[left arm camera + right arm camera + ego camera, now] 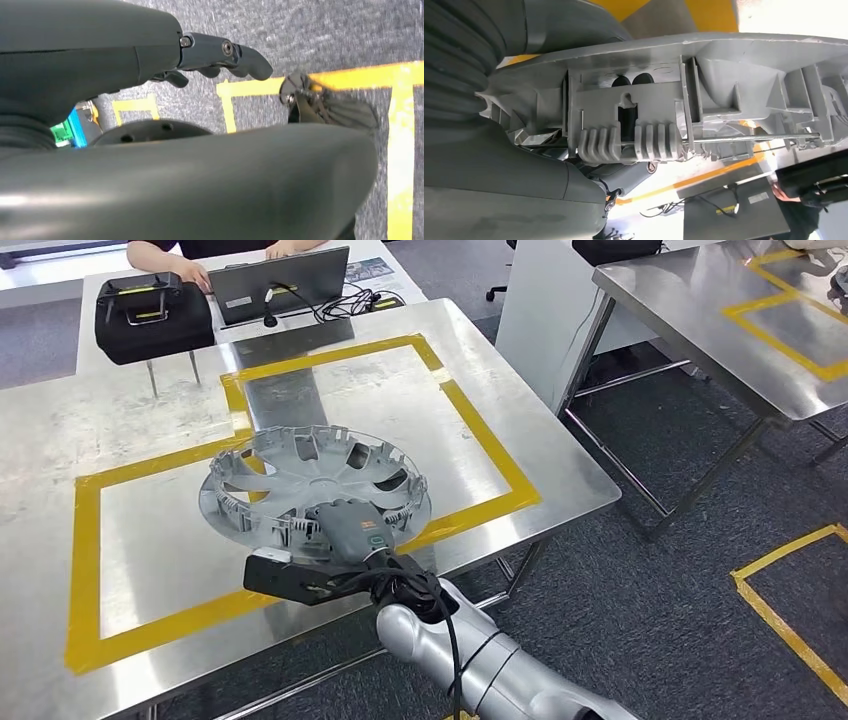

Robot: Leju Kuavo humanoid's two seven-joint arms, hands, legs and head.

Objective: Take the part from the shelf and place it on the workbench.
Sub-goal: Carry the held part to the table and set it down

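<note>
The hubcap sits inner side up on the steel workbench, inside the yellow tape frame, nearer the front edge than the back. Its near rim overlaps the front strip of the tape. The right hand grips that near rim: in the right wrist view the thumb lies along the outside of the rim while dark fingers show through openings in the ribbed plastic, so the hand is closed around the edge. Whether the part rests fully flat or is tipped slightly at the held side, I cannot tell. The silver right arm comes up from below the front edge, with a black cable looped around the wrist.

The left hand hangs over grey carpet marked with yellow tape lines, its fingers gently curled and apart, holding nothing.

Beyond the back edge of the workbench stands a black case, and beside it a laptop with cables trailing to its right. A person sits behind them with hands at the laptop. A second steel table with its own yellow tape stands well apart to the right.
</note>
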